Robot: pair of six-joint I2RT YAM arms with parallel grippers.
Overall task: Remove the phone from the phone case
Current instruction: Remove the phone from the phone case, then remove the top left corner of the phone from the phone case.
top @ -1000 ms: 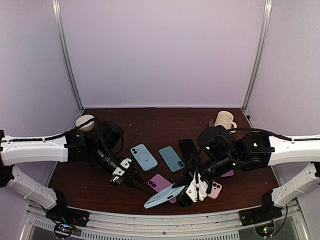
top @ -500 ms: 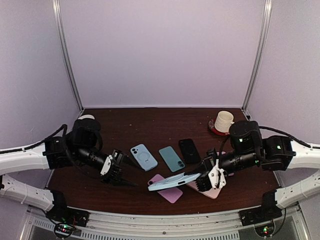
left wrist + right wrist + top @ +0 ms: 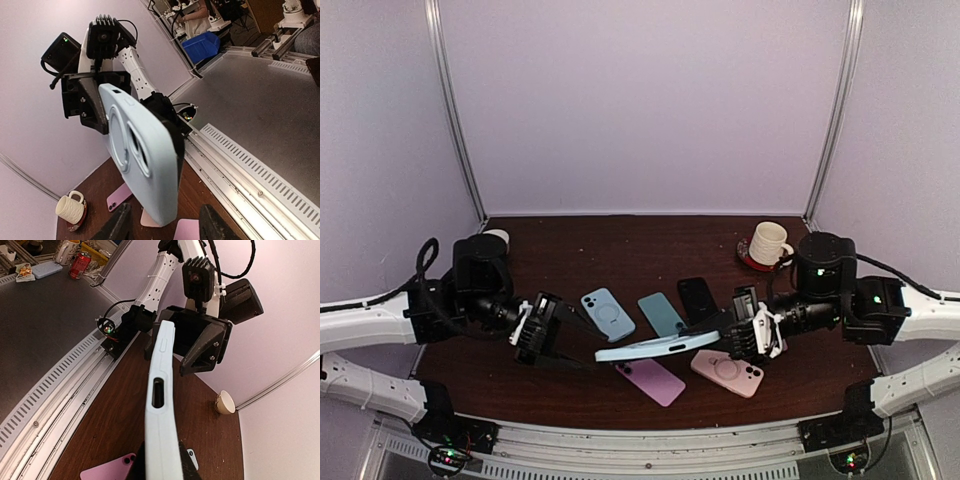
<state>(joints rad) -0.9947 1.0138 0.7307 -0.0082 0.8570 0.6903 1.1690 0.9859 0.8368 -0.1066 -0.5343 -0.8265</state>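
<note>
phone case (image 3: 655, 347): likely light, slick, bendy rim
right gripper (image 3: 752, 338): clamped on its end
left gripper (image 3: 165, 223): parted; free end ahead, edges preferred

A robotics lab, with white-walled booth (image 3: 640, 110), aluminium rail (image 3: 650, 445), blue bin (image 3: 202, 42).

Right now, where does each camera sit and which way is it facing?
Top external: fixed above and behind the bases, looking down on the table; both arms show, left gripper and right gripper at the cased phone.
Left wrist: on the left arm, facing the right arm; own fingertips low in frame.
Right wrist: on the right arm, facing the left arm; own fingers barely show under the phone.
Shared: both wrist views show the cased phone and the opposing gripper.
</note>
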